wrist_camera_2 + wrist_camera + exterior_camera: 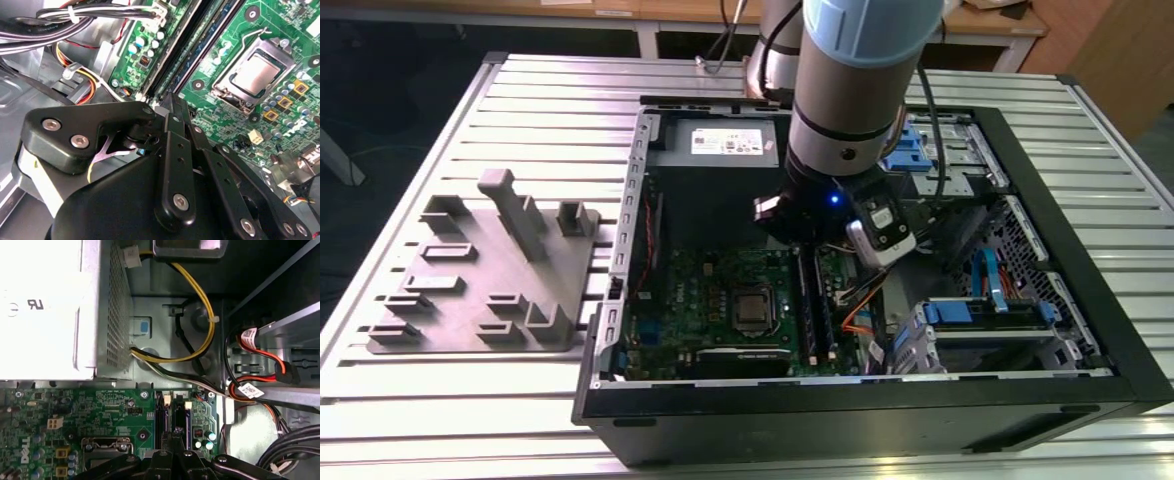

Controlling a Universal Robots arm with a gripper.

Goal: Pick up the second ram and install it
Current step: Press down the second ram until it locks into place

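The long, thin dark memory strip (809, 300) stands on edge in the green motherboard's (707, 300) slots. The black two-fingered gripper (172, 107) sits directly above the strip's end, fingers pressed together, gripping nothing.

Slatted metal table (480, 410) carries open computer case (1067, 300) and grey fixture (480, 280).

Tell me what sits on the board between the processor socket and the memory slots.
In the second wrist view, bare green board with small mounting holes and tiny parts lies between the processor socket and the memory slots.
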